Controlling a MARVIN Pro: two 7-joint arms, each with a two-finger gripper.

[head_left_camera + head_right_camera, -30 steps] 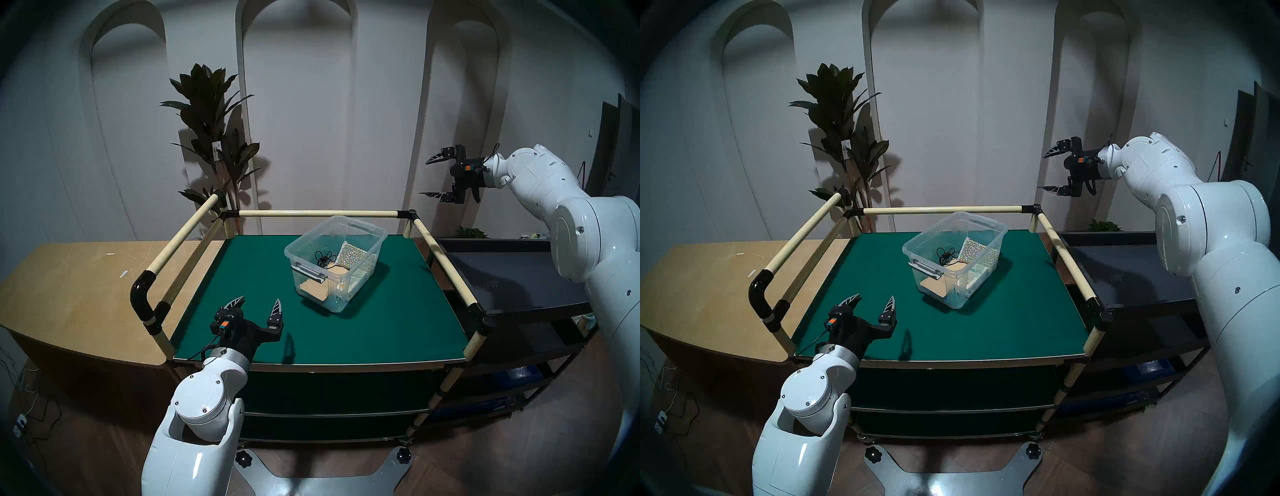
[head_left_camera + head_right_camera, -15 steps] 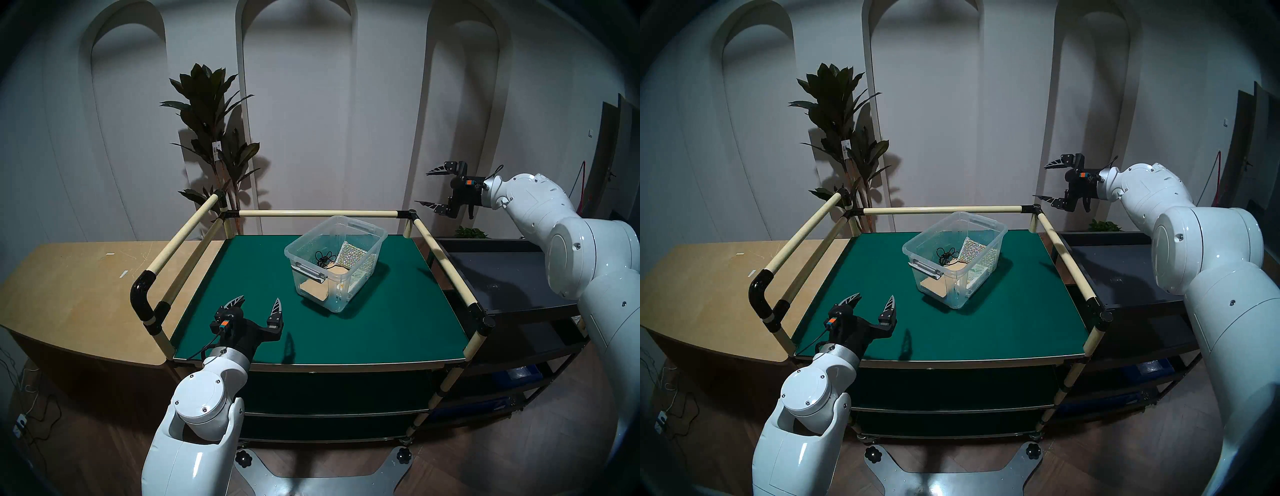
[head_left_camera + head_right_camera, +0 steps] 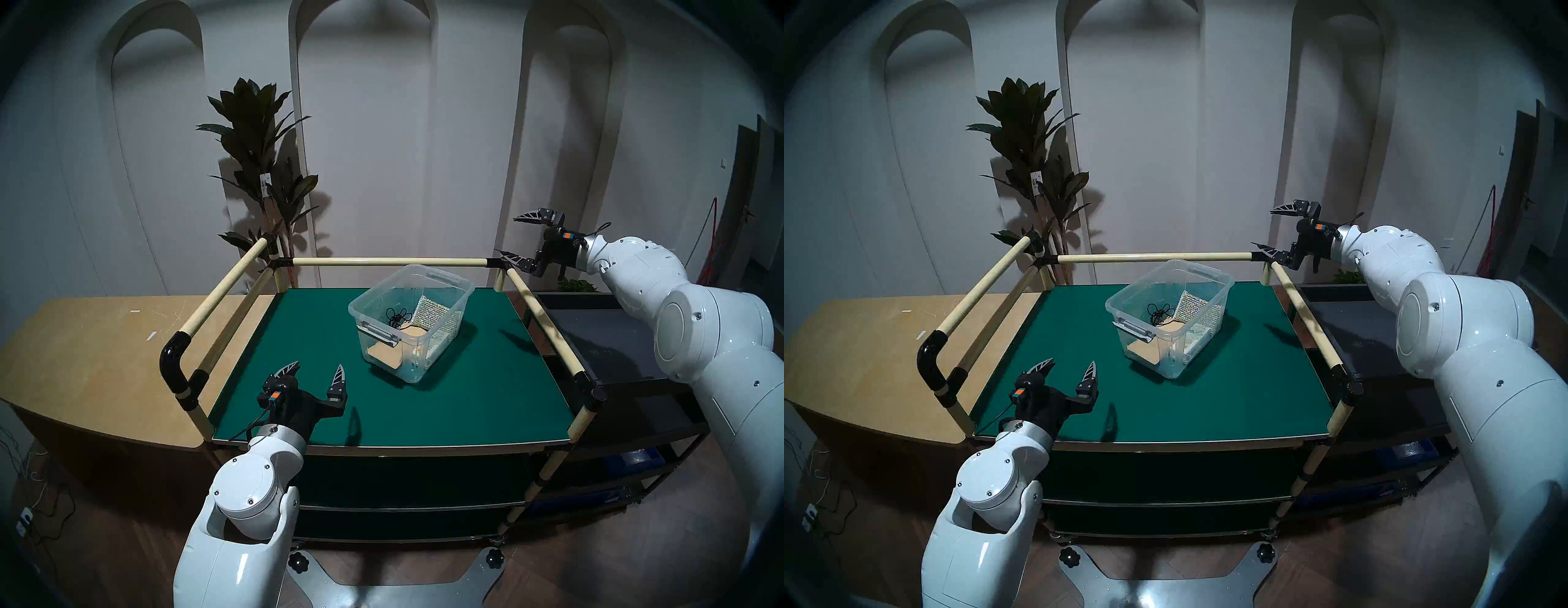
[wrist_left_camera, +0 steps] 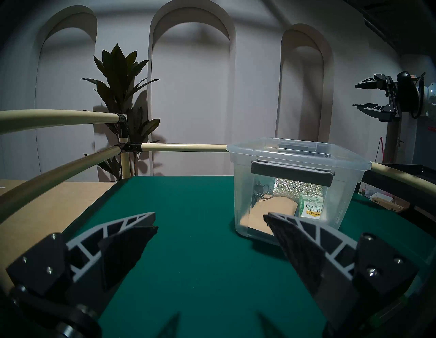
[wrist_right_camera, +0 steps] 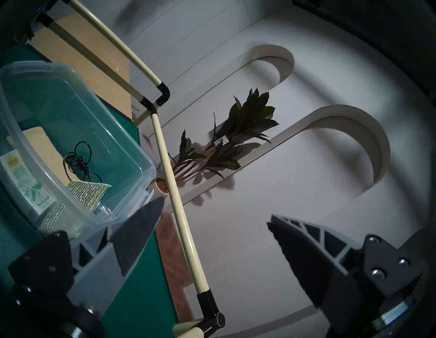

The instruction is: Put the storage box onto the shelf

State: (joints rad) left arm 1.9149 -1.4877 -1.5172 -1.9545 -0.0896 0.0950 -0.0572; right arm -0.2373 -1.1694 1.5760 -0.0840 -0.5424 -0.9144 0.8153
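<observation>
Storage box (image 3: 410,319) sits on the green top deck of the shelf (image 3: 297,339), a little toward twelve o'clock from the deck's centre and turned at an angle, so one grey clip handle (image 4: 292,174) faces your left end effector (image 3: 316,373). You can see a black cable (image 5: 79,160), a glittery pad (image 5: 88,192), a tan sheet and a small printed carton through its clear walls.

Your left end effector hovers low over the deck near seven o'clock, fingers spread apart and empty, well short of the box; it looks lined up for that near handle.

Your right end effector (image 3: 515,237) hangs outside the rack at about two o'clock, above the black corner joint (image 3: 505,262) where two cream rails meet, fingers also apart and holding nothing. From there it probably has to clear the rail to reach the far handle.

Judging by how the box lies, it already rests on the shelf; whether a lower tier is meant, you cannot tell.
</observation>
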